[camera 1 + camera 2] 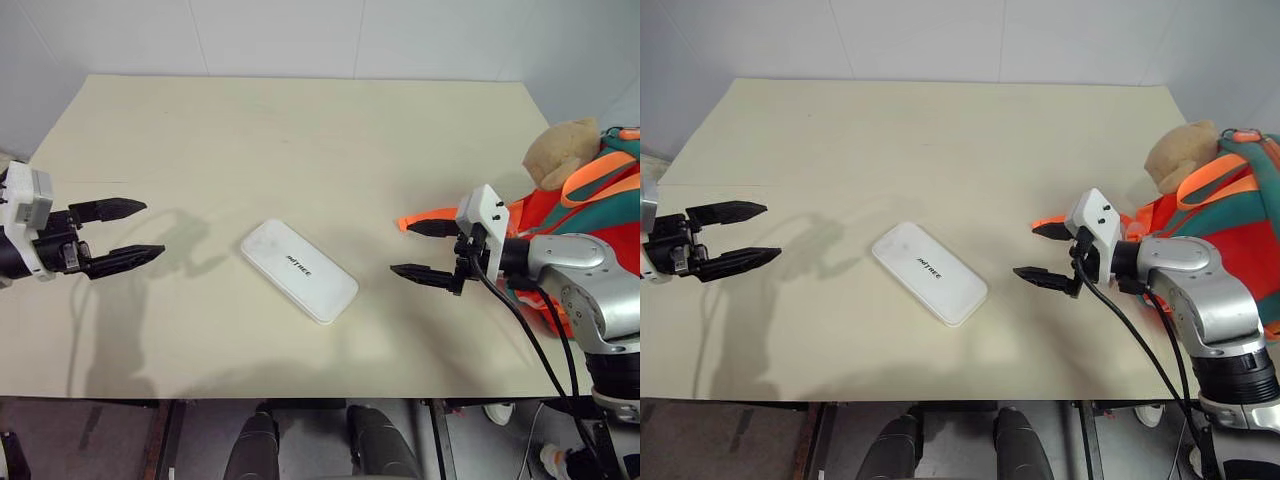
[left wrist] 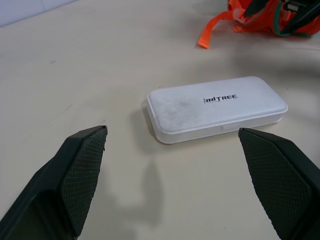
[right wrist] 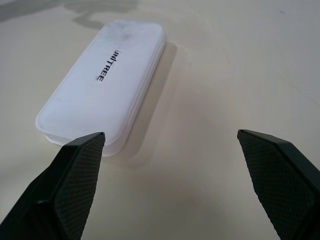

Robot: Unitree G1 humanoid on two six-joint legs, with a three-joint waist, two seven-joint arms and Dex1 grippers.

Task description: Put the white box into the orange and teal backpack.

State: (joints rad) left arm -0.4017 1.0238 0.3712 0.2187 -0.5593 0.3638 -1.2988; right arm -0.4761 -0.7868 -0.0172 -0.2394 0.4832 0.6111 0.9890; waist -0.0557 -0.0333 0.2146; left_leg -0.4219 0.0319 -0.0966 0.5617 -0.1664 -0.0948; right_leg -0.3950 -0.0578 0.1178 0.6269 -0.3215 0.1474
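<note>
The white box (image 1: 299, 270) lies flat in the middle of the cream table (image 1: 300, 130), dark lettering on its lid; it also shows as the white box (image 2: 216, 106) and the white box (image 3: 105, 78) in the wrist views. The orange and teal backpack (image 1: 590, 215) stands at the table's right edge with a tan plush bear (image 1: 560, 150) on it. My left gripper (image 1: 125, 235) hovers open to the left of the box, apart from it. My right gripper (image 1: 425, 251) hovers open to the box's right, in front of the backpack, holding nothing.
An orange webbing strap (image 1: 425, 218) trails from the backpack onto the table beside my right gripper. A white wall (image 1: 300, 35) rises behind the table's far edge. Bare tabletop lies around the box.
</note>
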